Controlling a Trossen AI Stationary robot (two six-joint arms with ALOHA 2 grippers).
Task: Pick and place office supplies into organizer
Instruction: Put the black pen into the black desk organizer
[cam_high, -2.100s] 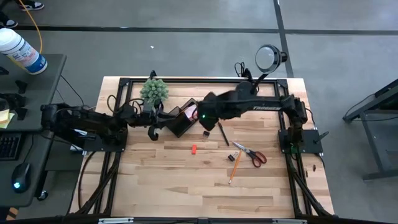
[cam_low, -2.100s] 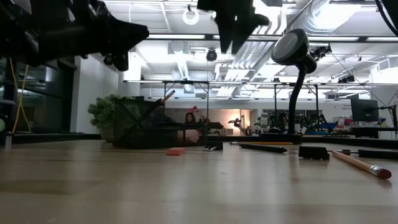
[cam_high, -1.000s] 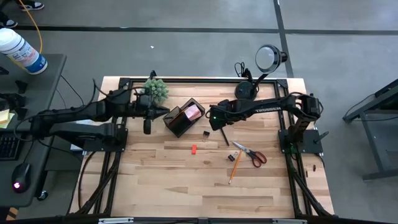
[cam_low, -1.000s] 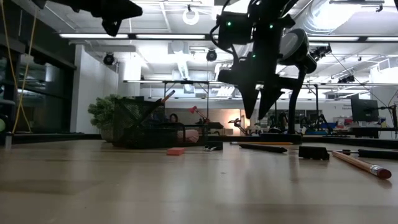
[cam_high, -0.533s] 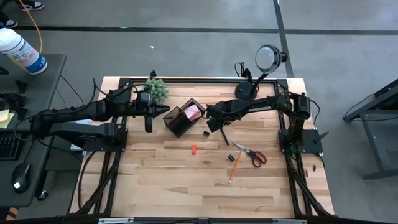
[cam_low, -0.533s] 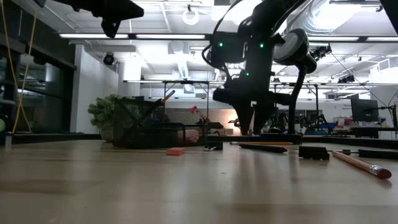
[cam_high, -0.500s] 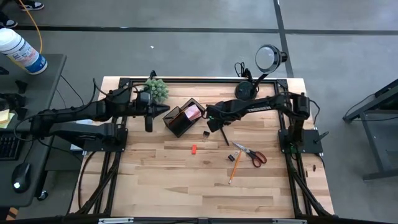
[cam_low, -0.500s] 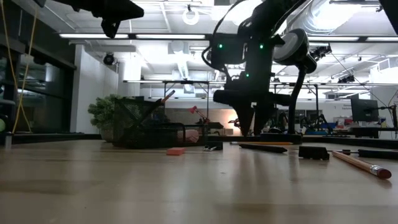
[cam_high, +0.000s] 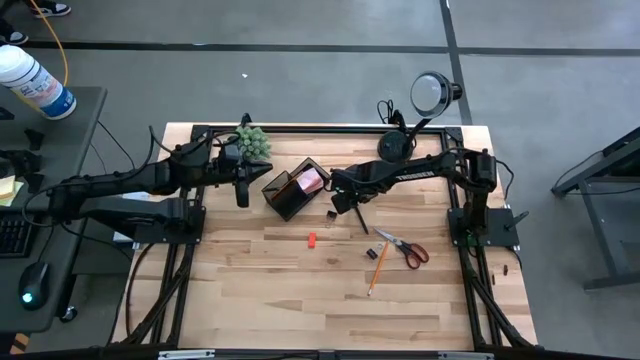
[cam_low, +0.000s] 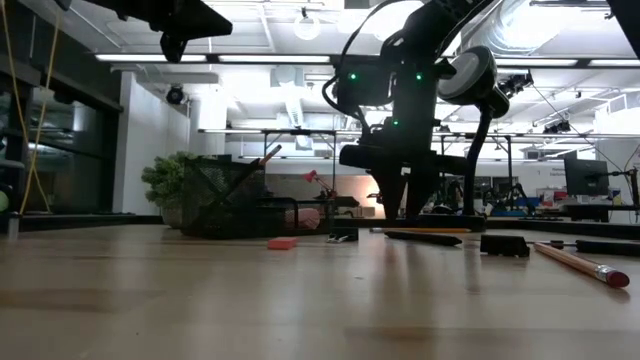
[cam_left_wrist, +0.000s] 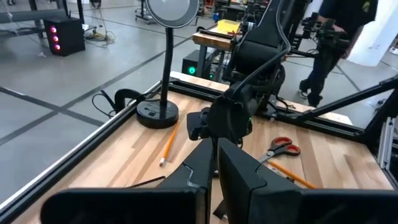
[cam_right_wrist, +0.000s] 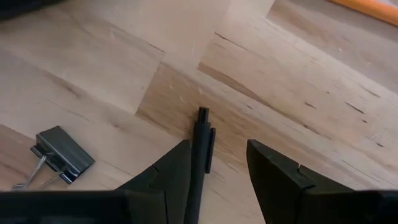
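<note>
The black organizer (cam_high: 289, 191) sits on the table with the pink sticky-note pad (cam_high: 311, 180) in it. My right gripper (cam_right_wrist: 214, 177) is open and low over the table. Its fingers stand on either side of the black pen (cam_right_wrist: 201, 140) near the pen's capped end, and no touch shows. The pen (cam_high: 358, 216) lies flat, just right of the organizer. A black binder clip (cam_right_wrist: 58, 156) lies close by. Red-handled scissors (cam_high: 404, 248), a pencil (cam_high: 376, 270), a red-orange block (cam_high: 311, 240) and a small black piece (cam_high: 371, 252) lie nearer the front. My left gripper (cam_high: 240, 190) is shut and hovers left of the organizer.
The green spiky plant (cam_high: 249, 144) stands at the far edge behind my left gripper. The black lamp's base (cam_high: 393, 146) and a second pencil (cam_left_wrist: 168, 140) are at the far right. Bare wood lies toward the near edge. A person (cam_left_wrist: 333, 37) stands in the room beyond.
My right gripper has come down from well above the table until its fingertips are near the wood over the pen, shifting slightly toward the near edge. The pen and the other supplies have stayed where they were.
</note>
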